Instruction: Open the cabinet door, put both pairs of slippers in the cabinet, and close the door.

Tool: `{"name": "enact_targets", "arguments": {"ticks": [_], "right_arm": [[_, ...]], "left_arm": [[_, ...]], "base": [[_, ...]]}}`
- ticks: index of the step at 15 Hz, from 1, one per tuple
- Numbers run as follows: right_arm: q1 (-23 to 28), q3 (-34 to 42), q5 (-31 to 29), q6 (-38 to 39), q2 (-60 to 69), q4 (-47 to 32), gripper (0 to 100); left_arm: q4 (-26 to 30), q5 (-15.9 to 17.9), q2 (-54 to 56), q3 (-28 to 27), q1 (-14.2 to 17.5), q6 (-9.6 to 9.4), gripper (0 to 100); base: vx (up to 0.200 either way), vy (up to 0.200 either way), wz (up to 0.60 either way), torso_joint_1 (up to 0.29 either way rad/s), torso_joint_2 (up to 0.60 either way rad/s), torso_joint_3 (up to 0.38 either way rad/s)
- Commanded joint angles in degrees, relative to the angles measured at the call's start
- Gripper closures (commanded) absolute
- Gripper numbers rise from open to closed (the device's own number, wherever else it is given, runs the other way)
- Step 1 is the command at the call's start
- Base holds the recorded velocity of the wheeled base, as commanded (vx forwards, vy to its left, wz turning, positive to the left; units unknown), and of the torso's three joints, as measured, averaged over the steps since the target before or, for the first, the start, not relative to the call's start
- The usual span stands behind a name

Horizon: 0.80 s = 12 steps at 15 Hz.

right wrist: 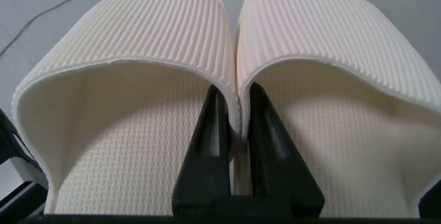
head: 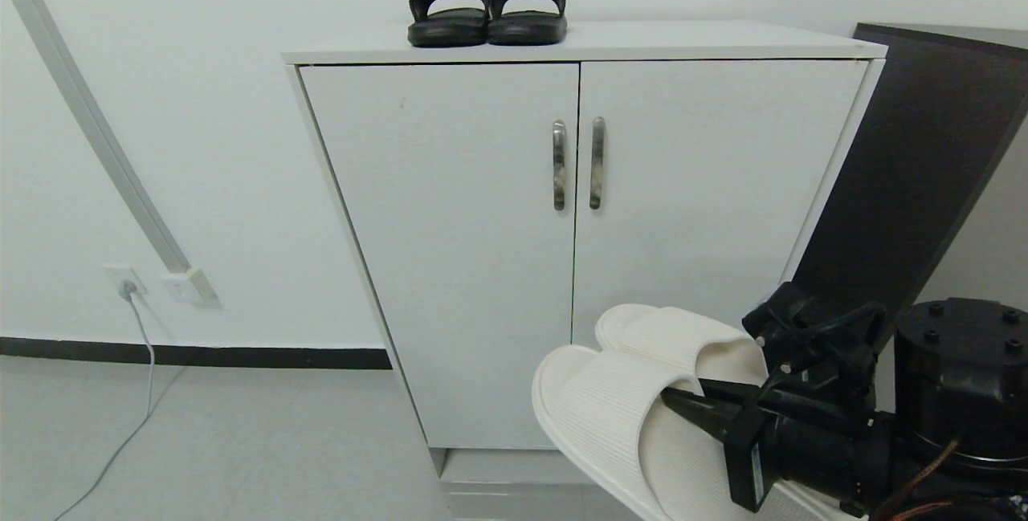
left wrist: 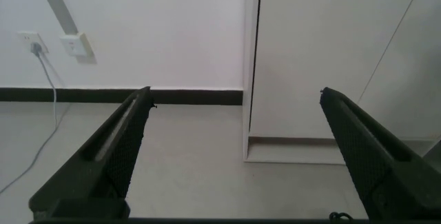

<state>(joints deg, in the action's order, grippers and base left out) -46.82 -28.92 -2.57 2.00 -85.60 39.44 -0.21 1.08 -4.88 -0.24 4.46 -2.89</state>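
A white two-door cabinet (head: 482,264) stands against the wall with both doors closed, its two metal handles (head: 559,165) side by side at the middle. A pair of black slippers (head: 487,9) sits on its top. My right gripper (head: 683,396) holds a pair of white slippers (head: 626,409) low in front of the right door; in the right wrist view its fingers (right wrist: 210,141) pinch the two inner strap edges of the white slippers (right wrist: 227,79) together. My left gripper (left wrist: 234,96) is open, hanging above the floor near the cabinet's lower left corner (left wrist: 251,148).
A dark panel (head: 923,168) leans at the cabinet's right side. On the left wall are a socket with a grey cable (head: 128,392) trailing onto the floor and a slanted cable duct (head: 88,120). Open floor (head: 201,441) lies left of the cabinet.
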Motion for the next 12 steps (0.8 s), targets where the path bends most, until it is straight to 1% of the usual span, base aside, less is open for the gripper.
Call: {"name": "enact_targets", "arguments": {"ticks": [1, 2, 3, 4, 5, 6, 7, 10, 12], "right_arm": [[0.0, 0.0, 0.0, 0.0, 0.0, 0.0, 100], [0.0, 0.0, 0.0, 0.0, 0.0, 0.3, 100], [0.0, 0.0, 0.0, 0.0, 0.0, 0.5, 100], [0.0, 0.1, -0.1, 0.0, -0.1, 0.7, 100], [-0.2, 0.1, -0.1, 0.0, -0.1, 0.8, 100], [-0.3, 0.2, 0.0, 0.0, -0.1, 0.8, 100], [-0.6, 0.5, 0.0, 0.0, 0.0, 1.0, 100], [-1.1, 1.1, 0.0, 0.0, -0.3, 2.4, 100], [-1.9, 1.3, 0.0, -0.1, -0.3, 2.5, 100]], "left_arm": [[-0.1, -0.4, 0.1, 0.0, -0.2, 0.25, 0], [0.0, -0.5, 0.0, -1.1, -0.2, 1.13, 0], [0.1, -0.6, -0.7, -3.8, -0.2, 3.77, 0], [0.6, -0.5, -2.6, -8.6, -0.2, 8.25, 0], [0.6, 0.6, -5.0, -10.7, -0.3, 7.55, 0], [0.5, 2.8, -7.6, -11.1, -0.5, 7.55, 0], [-0.1, 5.7, -10.5, -11.4, -0.5, 7.55, 0], [-7.4, 13.5, -21.4, -11.5, -0.5, 7.64, 0], [-13.7, 17.3, -29.5, -11.5, -0.7, 7.55, 0]], "base": [[0.0, 0.0, 0.0, 0.0, 0.0, 0.0], [0.0, 0.0, 0.0, 0.0, 0.0, 0.0], [0.0, 0.0, 0.0, 0.0, 0.0, 0.0], [0.0, 0.0, 0.0, 0.0, 0.0, 0.0], [0.0, 0.0, 0.0, 0.0, 0.0, 0.0], [0.0, 0.0, 0.0, 0.0, 0.0, 0.0], [0.0, 0.0, 0.0, 0.0, 0.0, 0.0], [0.0, 0.0, 0.0, 0.0, 0.0, 0.0], [0.0, 0.0, 0.0, 0.0, 0.0, 0.0]]}}
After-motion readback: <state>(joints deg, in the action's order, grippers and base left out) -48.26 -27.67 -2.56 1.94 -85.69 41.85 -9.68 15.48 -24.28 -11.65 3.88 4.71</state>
